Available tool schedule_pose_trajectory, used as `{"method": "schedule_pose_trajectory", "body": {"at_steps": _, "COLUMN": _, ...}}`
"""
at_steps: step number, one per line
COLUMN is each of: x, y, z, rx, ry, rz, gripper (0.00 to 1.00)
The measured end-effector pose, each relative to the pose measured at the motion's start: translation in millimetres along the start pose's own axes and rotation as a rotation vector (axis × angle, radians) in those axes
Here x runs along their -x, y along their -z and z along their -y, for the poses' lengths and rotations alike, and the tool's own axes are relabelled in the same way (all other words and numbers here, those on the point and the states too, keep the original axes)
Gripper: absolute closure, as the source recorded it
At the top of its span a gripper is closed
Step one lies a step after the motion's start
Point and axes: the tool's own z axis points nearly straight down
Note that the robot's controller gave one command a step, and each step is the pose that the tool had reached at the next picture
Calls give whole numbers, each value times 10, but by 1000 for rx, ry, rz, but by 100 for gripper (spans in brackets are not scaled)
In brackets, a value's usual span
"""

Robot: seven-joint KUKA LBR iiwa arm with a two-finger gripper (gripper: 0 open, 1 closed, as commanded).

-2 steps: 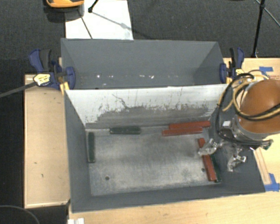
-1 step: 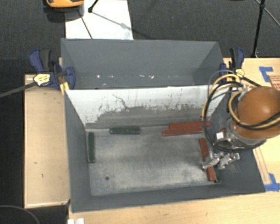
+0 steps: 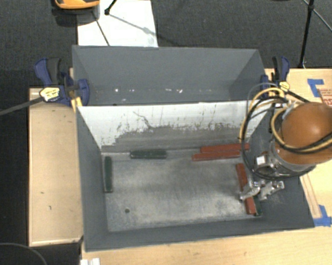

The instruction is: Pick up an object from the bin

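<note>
My gripper (image 3: 260,190) is low in the bin's front right corner, against the right wall. It hangs right over a long red-brown bar (image 3: 243,178) that lies along that wall, and its metal parts cover the middle of the bar. A second red-brown bar (image 3: 216,152) lies along the back wall, close behind the gripper.
A dark green stick (image 3: 148,155) lies along the back wall at the left. Another dark green stick (image 3: 108,174) lies along the left wall. The arm, with its orange dome and cables, leans in over the right rim.
</note>
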Motion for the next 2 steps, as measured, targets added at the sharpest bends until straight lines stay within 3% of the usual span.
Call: {"method": "schedule_pose_trajectory", "body": {"at_steps": 2, "x": -6, "y": 147, "z": -35, "rx": 9, "ry": -1, "rz": -2, "gripper": 100}}
